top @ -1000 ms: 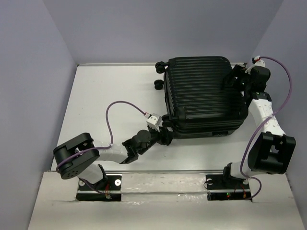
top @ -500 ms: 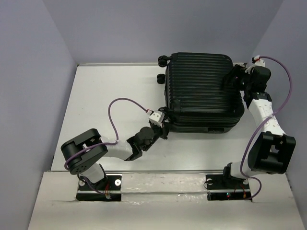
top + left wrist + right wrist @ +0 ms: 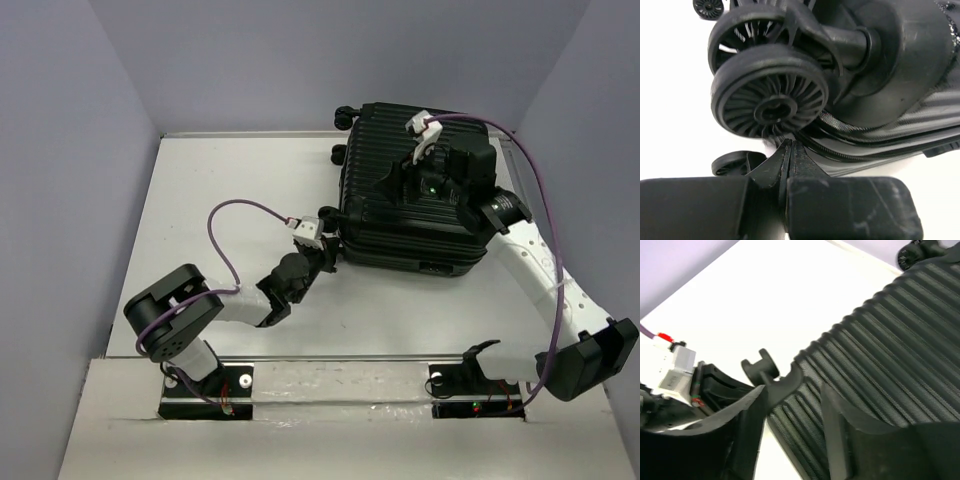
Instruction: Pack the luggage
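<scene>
The left pincer [image 3: 789, 150] is squeezed tight shut, its two tips pressed together right at the side seam of the luggage [image 3: 400, 235], just under a small black wheel [image 3: 770, 95]; I cannot tell if anything thin is caught between the tips. The right pincer [image 3: 792, 420] has its fingers apart and holds nothing, hanging over the bumpy top of the luggage. The big black luggage lies flat and closed on the white table [image 3: 230, 190], toward the far right side, with its wheels pointing left.
</scene>
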`<state>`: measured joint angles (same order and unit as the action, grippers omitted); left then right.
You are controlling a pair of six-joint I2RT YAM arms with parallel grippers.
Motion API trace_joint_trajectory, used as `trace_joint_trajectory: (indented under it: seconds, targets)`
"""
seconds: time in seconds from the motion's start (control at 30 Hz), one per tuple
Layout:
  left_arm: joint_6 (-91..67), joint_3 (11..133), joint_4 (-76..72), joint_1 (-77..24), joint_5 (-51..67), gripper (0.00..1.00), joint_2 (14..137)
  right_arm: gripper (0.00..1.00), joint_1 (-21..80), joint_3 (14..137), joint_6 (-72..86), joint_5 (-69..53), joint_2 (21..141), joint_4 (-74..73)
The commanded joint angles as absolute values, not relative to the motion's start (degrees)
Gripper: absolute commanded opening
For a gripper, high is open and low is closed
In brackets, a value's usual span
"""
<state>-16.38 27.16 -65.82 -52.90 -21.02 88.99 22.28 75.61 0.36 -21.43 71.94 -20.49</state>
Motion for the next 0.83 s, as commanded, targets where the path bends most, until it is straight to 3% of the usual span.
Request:
trace_joint_trajectory:
  seconds: [0.0,0.13,0.23,0.3,0.33,0.37,0.4,0.5,0.67,0.8]
  targets:
    - [-19.8,24.6,-73.2,-52.8,-20.4,0.06,87.5,0.47,26.0,77.6,-1.9,-19.4,74.2,-25.3]
    - [-25.7,18.6,-72.8,-54.1,-18.9,0.09,78.5,0.43,32.5,73.5,-0.7,-12.7,72.4,-22.3]
    - [-28.0,14.4,-65.1,-56.5,-18.7,0.37,65.6,0.42,35.4,67.2,4.3,-13.7,67.7,-15.7]
    - [-26.9,14.3,-53.4,-58.2,-19.2,0.52,57.2,0.5,36.6,62.1,7.3,-15.5,60.9,-11.0]
    - [-26.2,14.8,-53.4,-59.4,-19.7,0.52,52.3,0.55,37.1,60.4,8.2,-16.8,58.4,-9.9]
    - [-25.7,16.0,-45.3,-61.4,-21.2,0.63,43.0,0.59,37.1,58.9,9.7,-19.0,55.8,-7.9]
    - [-25.6,16.9,-41.2,-62.3,-21.9,0.67,38.6,0.99,37.1,57.6,10.7,-19.8,50.7,-7.3]
    - [-27.4,22.1,-26.9,-62.8,-21.5,0.9,23.8,1.0,37.1,54.1,13.6,-21.6,41.2,-7.8]
    - [-27.6,33.1,-9.4,-62.8,-22.4,0.98,11.5,1.0,37.1,51.2,17.2,-21.2,28.4,-8.4]
    - [-27.4,36.3,-4.2,-62.8,-22.0,0.99,11.4,1.0,37.1,50.0,18.1,-17.0,23.0,-8.3]
